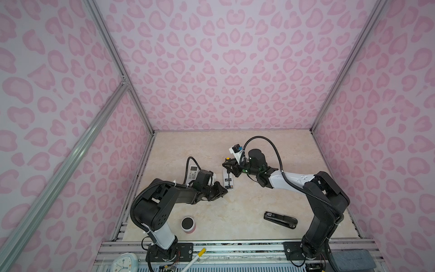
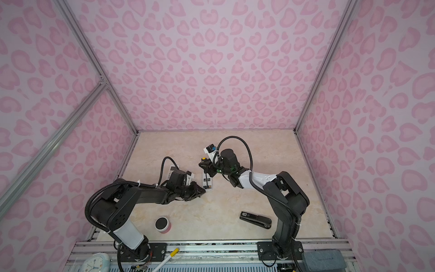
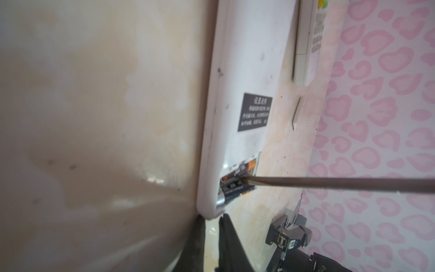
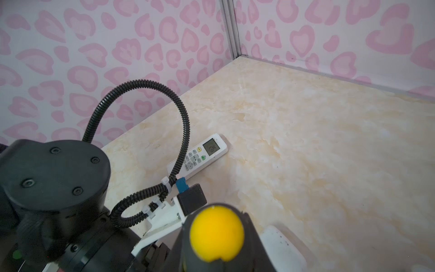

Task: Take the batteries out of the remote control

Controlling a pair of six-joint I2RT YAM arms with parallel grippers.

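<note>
In both top views a pale marbled surface (image 1: pixel 235 205) lies inside a booth of pink heart-print walls (image 1: pixel 223 70) on aluminium framing. A white remote (image 1: pixel 230 182) lies back-up at mid-surface. The left gripper (image 1: pixel 223 190) meets its near end. The right gripper (image 1: pixel 230 166) is clamped on a yellow-capped screwdriver (image 1: pixel 227 159) over its far end. A second remote (image 1: pixel 193 169) lies to the left, partly hidden by the left arm. A black stapler (image 1: pixel 280 219) lies near the right arm's base, and a dark-topped cylinder (image 1: pixel 188 225) stands near the front.

Left wrist view: the batteries (image 3: pixel 237 179) sit in the remote's open compartment, with the screwdriver's tip touching them. The left gripper's fingers (image 3: pixel 200 235) stand nearly together at the remote's end; whether they pinch it I cannot tell.

Right wrist view: the second remote lies face-up, and bare surface runs to the booth's corner.
</note>
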